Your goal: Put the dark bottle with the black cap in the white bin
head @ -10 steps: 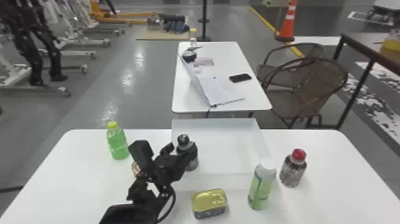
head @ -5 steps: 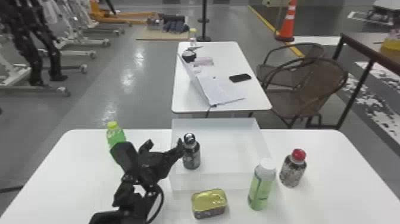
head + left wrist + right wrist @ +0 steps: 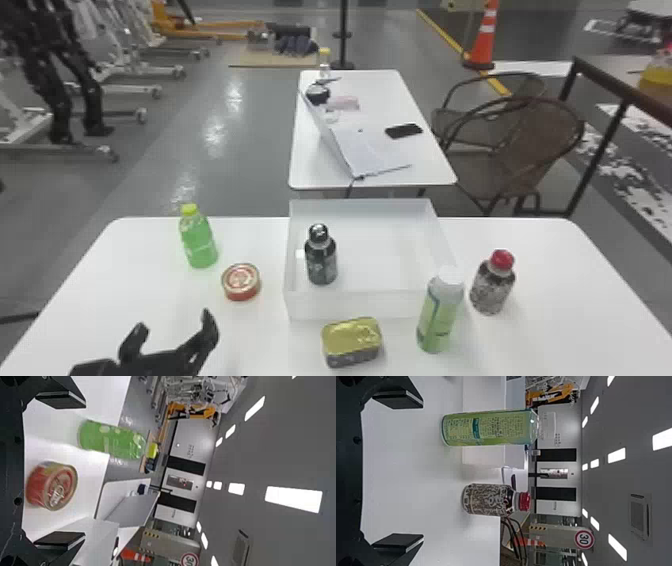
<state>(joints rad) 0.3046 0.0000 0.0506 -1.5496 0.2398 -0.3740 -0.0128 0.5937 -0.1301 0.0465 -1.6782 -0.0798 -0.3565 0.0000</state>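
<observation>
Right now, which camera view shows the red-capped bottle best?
The right wrist view: the red-capped bottle appears side-on, unobstructed from cap to base, its label pattern clear. The head view shows it from above, standing on the table to the right of the tall green bottle.

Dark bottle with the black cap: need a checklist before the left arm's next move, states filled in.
1. Dark bottle in white bin: ok, upright inside, toward the left side.
2. Left gripper empty: ok, fingers open, outside the bin.
3. Bottle clear of the bin's left wall: cannot tell, it stands close.
4. Way straight ahead of left gripper clear: not ok, red tin and green bottle stand ahead; backing off looks safer.
5. Right gripper empty: ok, fingers open.
</observation>
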